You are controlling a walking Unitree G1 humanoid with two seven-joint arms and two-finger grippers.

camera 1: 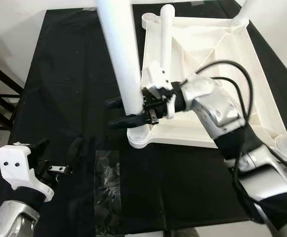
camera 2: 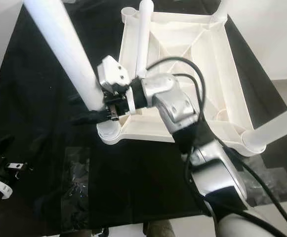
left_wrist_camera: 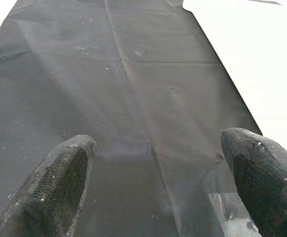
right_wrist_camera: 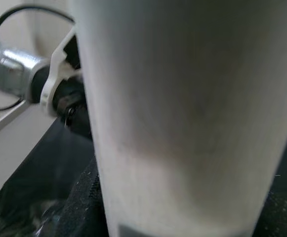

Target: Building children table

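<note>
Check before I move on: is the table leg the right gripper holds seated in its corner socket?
Seated, apparently: the table leg stands upright in the corner socket; right gripper closed around it.

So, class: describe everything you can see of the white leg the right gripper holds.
The leg is a plain white round tube, smooth, plastic by its look. It stands upright, its lower end set in the corner socket of the upturned white tabletop, which lies on a black sheet. Its upper end runs out of frame. The right gripper is shut on it just above the socket, one black finger on each side. Nothing else touches it.
</note>
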